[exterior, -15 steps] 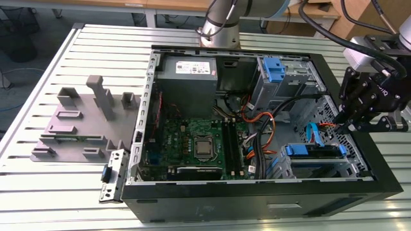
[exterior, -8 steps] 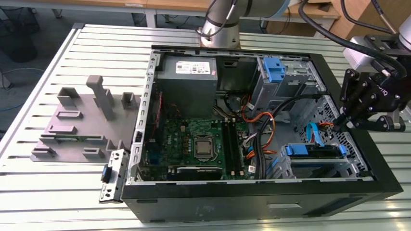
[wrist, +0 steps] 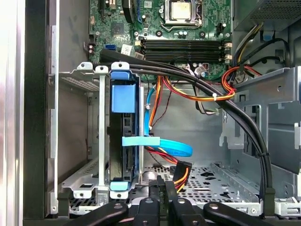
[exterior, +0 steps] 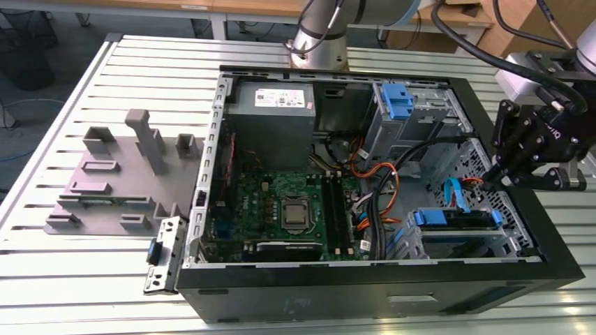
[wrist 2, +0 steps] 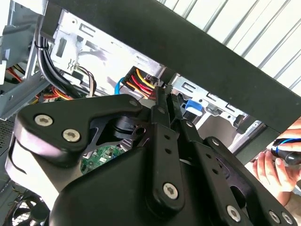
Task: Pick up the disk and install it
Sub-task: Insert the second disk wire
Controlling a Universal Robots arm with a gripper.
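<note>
While seated in its bay, disk (wrist: 124,141), gripper (wrist: 162,188) beside

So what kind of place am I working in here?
Probably a robotics lab or test bench: an open black desktop computer case lies on a ribbed metal table, beside a grey plastic slotted tray.

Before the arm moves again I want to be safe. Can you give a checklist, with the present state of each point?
1. Gripper shut and holding nothing: ok.
2. Disk standing inside the drive cage: ok.
3. Disk pushed fully home: cannot tell.
4. Blue cable plugged into the disk: cannot tell.
5. Person's hand away from the case: not ok, it is beside the case's edge.
</note>
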